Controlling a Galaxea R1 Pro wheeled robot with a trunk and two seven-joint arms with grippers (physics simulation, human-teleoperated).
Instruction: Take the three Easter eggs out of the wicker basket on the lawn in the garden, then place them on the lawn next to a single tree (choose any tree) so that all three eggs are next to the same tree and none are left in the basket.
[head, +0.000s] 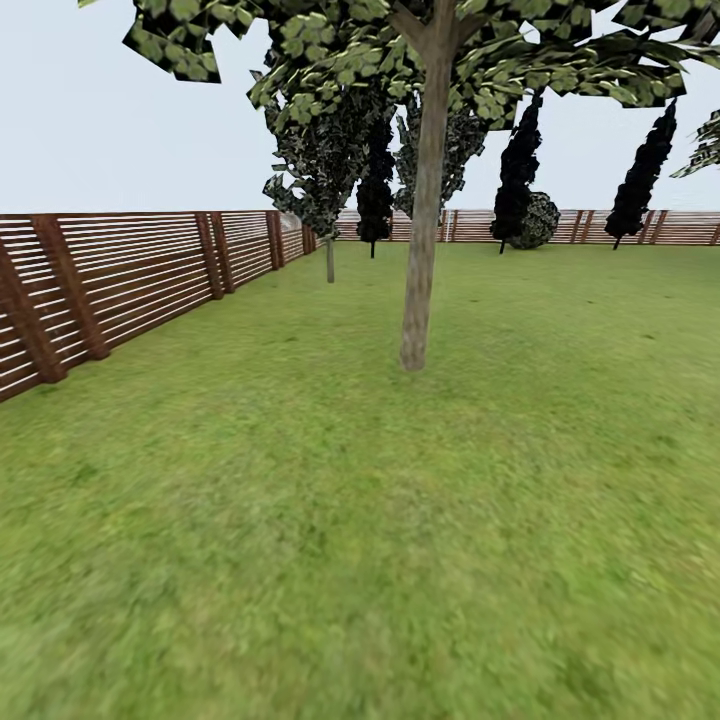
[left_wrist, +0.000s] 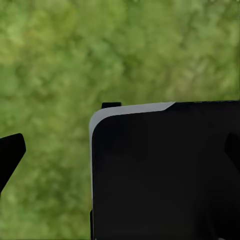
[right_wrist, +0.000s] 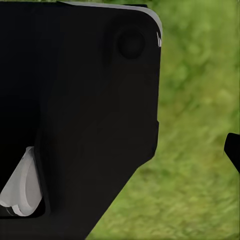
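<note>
A wide lawn (head: 300, 520) of blurred, mottled green grass fills the garden in the head view, running flat to a brown slatted wooden fence (head: 130, 280) along its left side and far edge; a pale, blank sky sits above. A tall tree (head: 420, 260) rises from the middle of the lawn, its straight trunk grey-brown and mottled, its canopy a broad spread of blocky green leaves; a smaller leafy tree (head: 328, 190) stands behind it near the fence's far corner, and dark narrow cypresses (head: 640, 180) line the far edge beside a round shrub (head: 537, 220).

The robot looks to be travelling across the grass, either toward the basket or scouting a tree to set eggs by; which of the two cannot be told. No basket or egg appears on the grass around the trunk, so where they lie cannot be told from here.

In the left wrist view a smooth black, grey-edged body part of the robot (left_wrist: 165, 175) hangs over the grass, with a dark tip of the left fingers (left_wrist: 10, 155) at the border; in the right wrist view a similar black panel (right_wrist: 85, 100) blocks much of the lawn, one tip of the right fingers (right_wrist: 233, 150) peeking in. Whether either pair is spread or pressed together cannot be told; the next move calls for bringing the basket into sight.
</note>
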